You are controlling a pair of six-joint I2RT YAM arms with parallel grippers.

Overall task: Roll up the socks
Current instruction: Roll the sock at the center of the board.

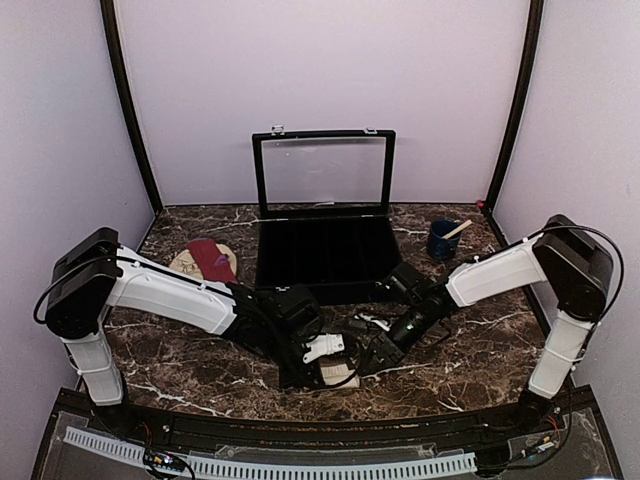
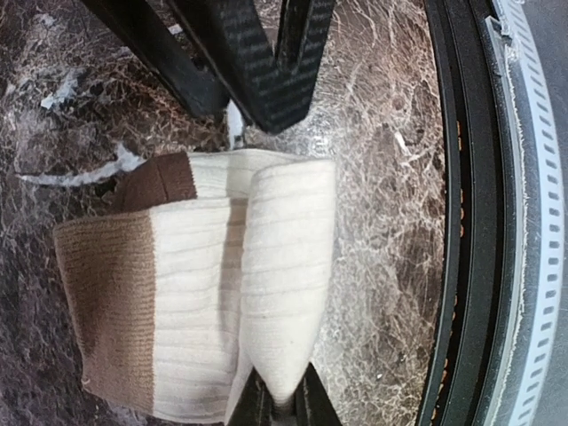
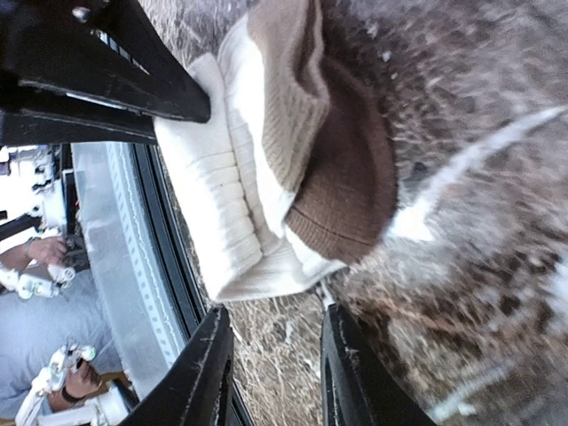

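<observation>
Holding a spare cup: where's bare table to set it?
Bare marble: front left, between the left arm and the near rail; likewise front right, by the right arm. Crowded: the centre, around the cream sock and black box.

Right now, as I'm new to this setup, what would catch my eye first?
A folded cream sock lies at the near centre, its edge pinched by the left gripper, the right gripper open beside it. Behind stands an open black case; a maroon sock lies back left.

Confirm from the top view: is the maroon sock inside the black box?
No, the maroon sock lies on the tan mat, left of the black box and outside it.
</observation>
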